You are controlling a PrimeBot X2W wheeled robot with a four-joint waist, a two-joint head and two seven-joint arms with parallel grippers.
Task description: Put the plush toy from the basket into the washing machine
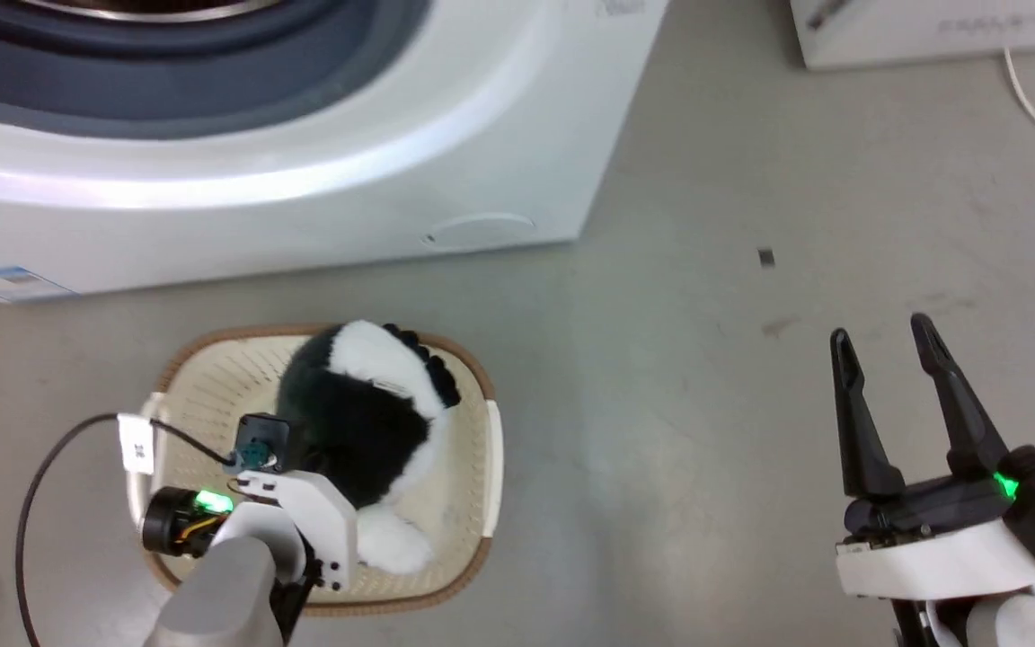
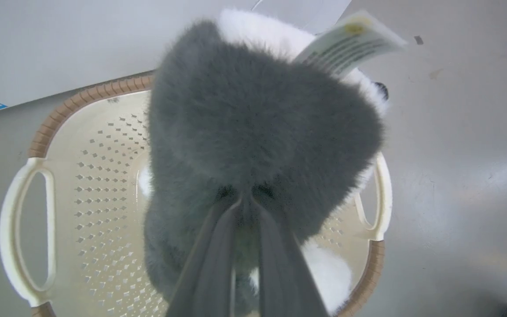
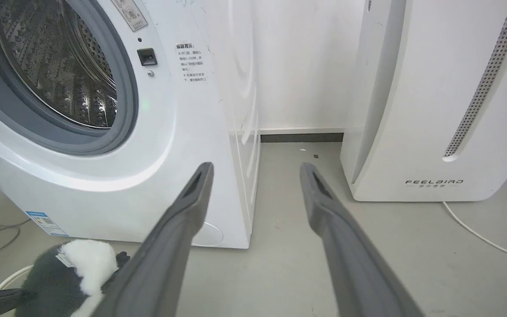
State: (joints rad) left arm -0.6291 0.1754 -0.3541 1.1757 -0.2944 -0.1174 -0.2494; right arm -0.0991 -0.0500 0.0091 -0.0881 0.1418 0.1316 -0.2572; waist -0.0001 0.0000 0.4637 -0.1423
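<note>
Your left gripper point(image 2: 247, 196) has its two fingers drawn close together, tips sunk into the dark fur of the plush toy point(image 1: 365, 404), so it is holding the toy by a pinch of its pile; the fingertips themselves are buried and you cannot see them. From the head view the wrist housing covers that grip. The toy is over the basket point(image 1: 203, 395), within its rim, but its bulk hides most of the basket's bottom, and you cannot tell whether it rests there or hangs clear. Its white tag point(image 2: 350, 42) sticks out at the far side, the print too blurred to read. The basket stands on the floor point(image 1: 706, 404) just in front of the washing machine point(image 1: 302, 207), whose front is cut off at the top of the head view. From the right wrist you see the grey seal point(image 3: 126, 110) and part of the steel drum point(image 3: 60, 66), the left side cropped. Your right gripper point(image 1: 881, 330) hangs above bare floor well to the right of the basket, fingers spread wide and holding nothing, pointing between the washer and the FEELBIRD appliance point(image 3: 420, 110).
</note>
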